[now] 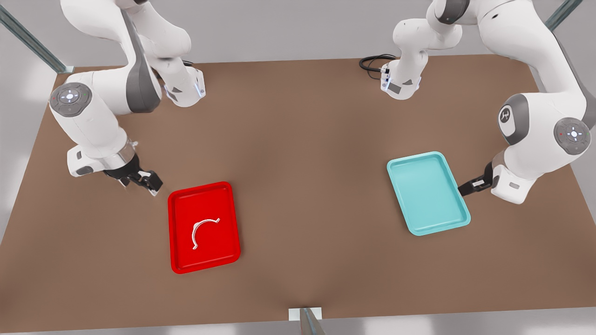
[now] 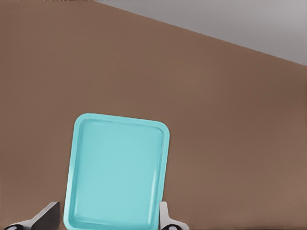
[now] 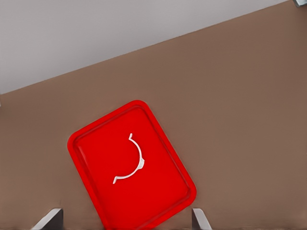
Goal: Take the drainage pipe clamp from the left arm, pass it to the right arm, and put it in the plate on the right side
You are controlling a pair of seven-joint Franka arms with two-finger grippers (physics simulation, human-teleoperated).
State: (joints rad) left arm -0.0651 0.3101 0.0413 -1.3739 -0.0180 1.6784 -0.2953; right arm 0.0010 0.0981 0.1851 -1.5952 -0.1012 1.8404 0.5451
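The right gripper (image 1: 148,182) hangs low over the brown bench (image 1: 298,139), just off the far corner of the plate (image 1: 177,223) on the front view's left; its two fingers stand wide apart with nothing between them; in the right wrist view both fingertips (image 3: 48,219) frame the red plate (image 3: 86,143) from outside its width. The left gripper (image 1: 465,188) sits close against the long edge of the teal tray (image 1: 428,193) on the front view's right; its fingers are spread wide and hold nothing, one fingertip (image 2: 44,218) on either side of the teal tray (image 2: 115,167) in the left wrist view. The drainage pipe clamp (image 1: 203,231) lies flat inside the plate, near its middle, clear of the raised rim on every side; the clamp (image 3: 130,163) curves as a thin white arc. Bare bench stretches wide between the two trays and on to the near edge. Count: two arms, two trays, one clamp.
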